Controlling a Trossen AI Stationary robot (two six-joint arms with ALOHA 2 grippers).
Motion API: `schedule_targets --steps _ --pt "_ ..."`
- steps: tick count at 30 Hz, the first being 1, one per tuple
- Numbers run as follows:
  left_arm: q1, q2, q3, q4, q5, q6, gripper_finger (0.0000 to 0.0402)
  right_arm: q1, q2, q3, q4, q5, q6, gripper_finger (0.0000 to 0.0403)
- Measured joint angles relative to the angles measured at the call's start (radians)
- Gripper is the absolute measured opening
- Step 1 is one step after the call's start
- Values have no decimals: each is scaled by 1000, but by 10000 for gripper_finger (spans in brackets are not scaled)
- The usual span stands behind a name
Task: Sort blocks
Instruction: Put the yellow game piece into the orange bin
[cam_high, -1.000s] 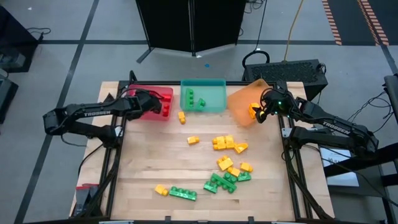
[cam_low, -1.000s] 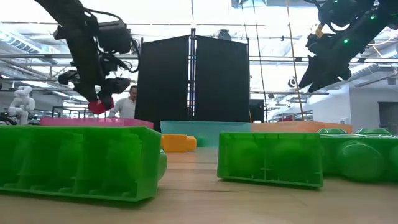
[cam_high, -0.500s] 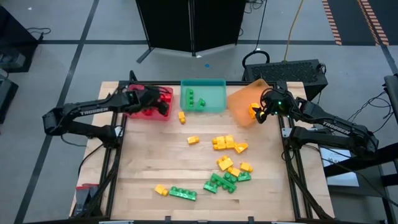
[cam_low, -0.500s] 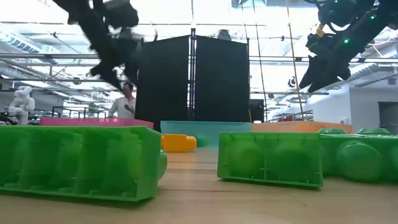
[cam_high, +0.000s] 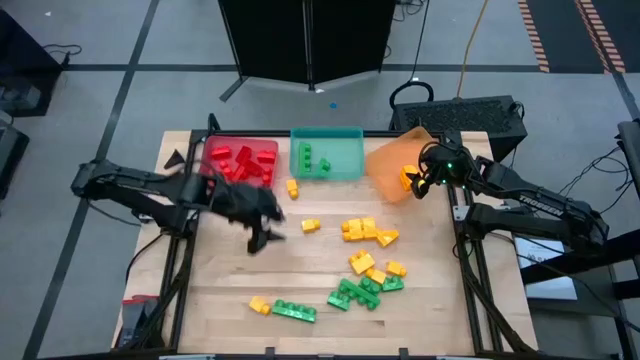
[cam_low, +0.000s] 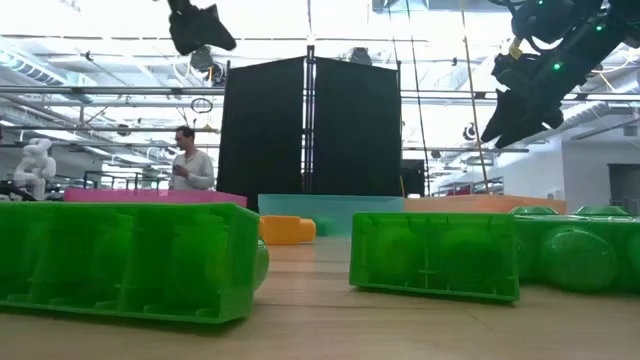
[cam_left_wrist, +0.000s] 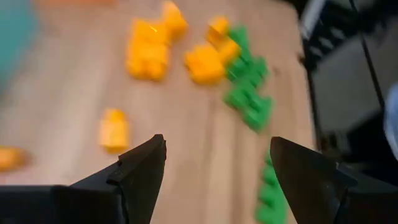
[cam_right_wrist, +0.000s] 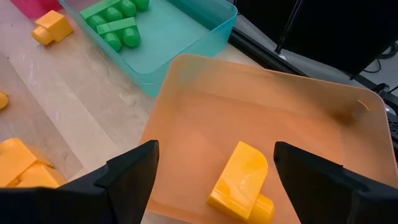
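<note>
Many blocks (cam_high: 365, 262) lie loose on the table (cam_high: 230, 295), below the teal tray (cam_high: 345, 160). Left gripper (cam_high: 262, 237), open and empty, heads toward them; next comes a pick. Right gripper (cam_right_wrist: 214, 171) hovers open over the orange tray (cam_high: 385, 165).

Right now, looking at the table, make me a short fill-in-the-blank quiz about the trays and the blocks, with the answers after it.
1. The orange tray holds a single ____ block.
2. The tray in the middle, between the red tray and the orange one, holds ____ blocks.
3. The left gripper is open over the wooden table and holds ____.
4. The right gripper is open over the ____ tray.

Answers: yellow; green; nothing; orange
</note>
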Motion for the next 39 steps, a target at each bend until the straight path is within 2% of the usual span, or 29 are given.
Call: schedule_targets --steps 5,14,22,27,31,39 --pt "-184 116 0 26 -57 -11 287 0 0 0 5 0 1 315" --pt "-366 313 -1 42 -48 -7 287 0 0 0 10 0 14 315" --pt "-470 382 -2 77 7 -40 287 0 0 0 9 0 15 315" --pt "-535 430 -2 57 1 -30 287 0 0 0 9 0 36 315" --pt "-545 459 -9 38 -56 -40 287 0 0 0 9 0 38 315" --pt "-549 497 -29 40 -70 -39 287 0 0 0 7 0 38 315"
